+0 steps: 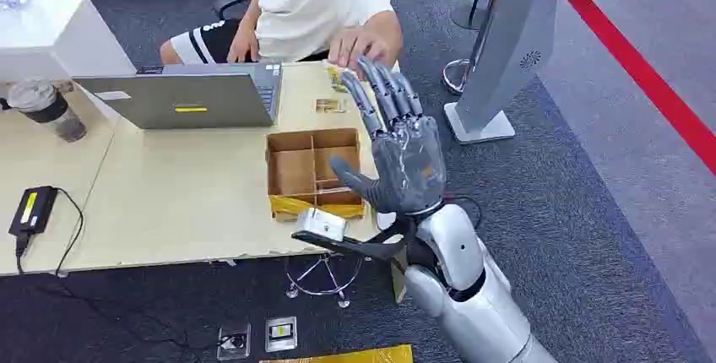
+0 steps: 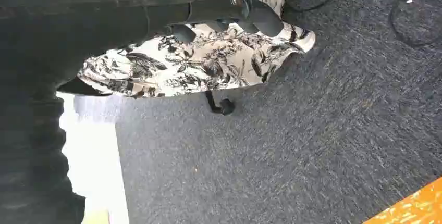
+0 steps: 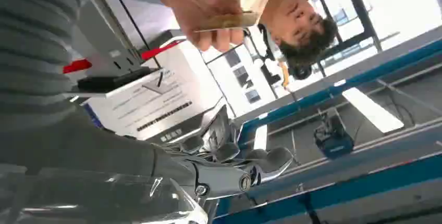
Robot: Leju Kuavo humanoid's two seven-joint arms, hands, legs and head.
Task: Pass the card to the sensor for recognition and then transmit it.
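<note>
My right hand [image 1: 401, 152] is raised above the table's right edge, open, with fingers stretched toward a person's hand [image 1: 367, 42]. In the right wrist view the person pinches a tan card [image 3: 229, 22] just beyond my fingers [image 3: 234, 156], which hold nothing. The grey sensor kiosk [image 1: 507, 42] stands on the floor right of the table; its white panel with a black reader [image 3: 112, 81] is some way from my wrist. My left hand [image 2: 229, 5] hangs over the carpet, its dark fingers holding nothing.
A divided cardboard box [image 1: 314, 169] sits below my right hand. A laptop [image 1: 186, 97], a bottle [image 1: 51, 110], a black adapter [image 1: 32, 209] and a small card [image 1: 329, 105] lie on the table [image 1: 169, 203]. A silver camera [image 1: 319, 224] sits on my right wrist.
</note>
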